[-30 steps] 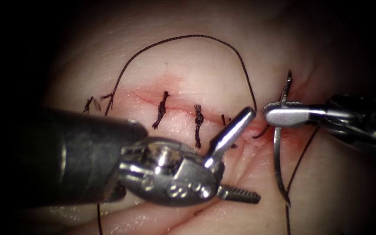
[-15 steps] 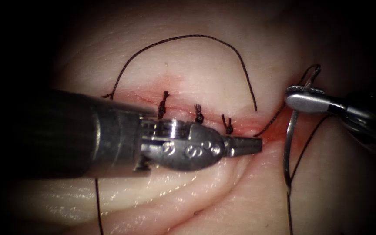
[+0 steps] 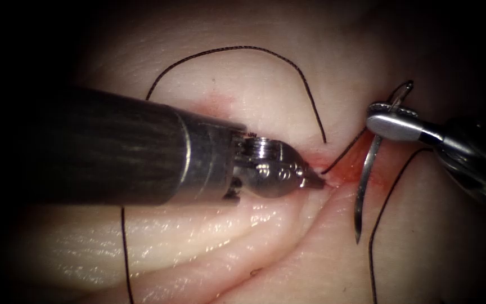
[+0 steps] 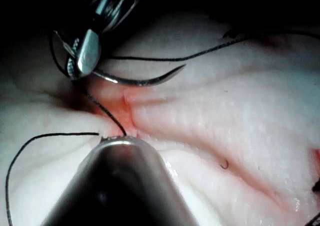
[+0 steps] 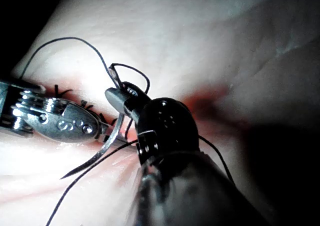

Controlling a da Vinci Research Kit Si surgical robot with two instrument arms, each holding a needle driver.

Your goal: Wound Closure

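Right tool (image 3: 379,119) clamped on the needle (image 3: 365,181) near its swaged end, close to where the thread joins; jaws pressed tight on the steel. Needle hanging free of the tissue (image 3: 265,236), to the right of the cut (image 3: 333,175), its body curving down from the jaws and its point ending in the air above the pale surface. Same grip seen in the right wrist view, right tool (image 5: 116,96) pinching the needle (image 5: 102,148) high on its curve, the point clear of the tissue (image 5: 210,40). Seen also in the left wrist view, right tool (image 4: 82,60) with the needle (image 4: 142,80) arcing out from it over the tissue (image 4: 240,121).

Left tool (image 3: 315,181) lying across the cut from the left, its tip pressed together at the right end of the wound, right at the spot where the thread (image 3: 237,49) comes out of the tissue; whether anything is pinched there, cannot tell. Left tool (image 5: 75,127) in the right wrist view lying just beside the needle. Left tool (image 4: 120,143) in its own view with the tip touching the wound edge.

Thread arching in a wide loop over the far side of the tissue and ending in a loose end just short of the exit point by the left tool's tip. Further strands trailing down the tissue on both sides. Red fluid (image 3: 351,169) pooled at the right end of the cut, between the two tools.
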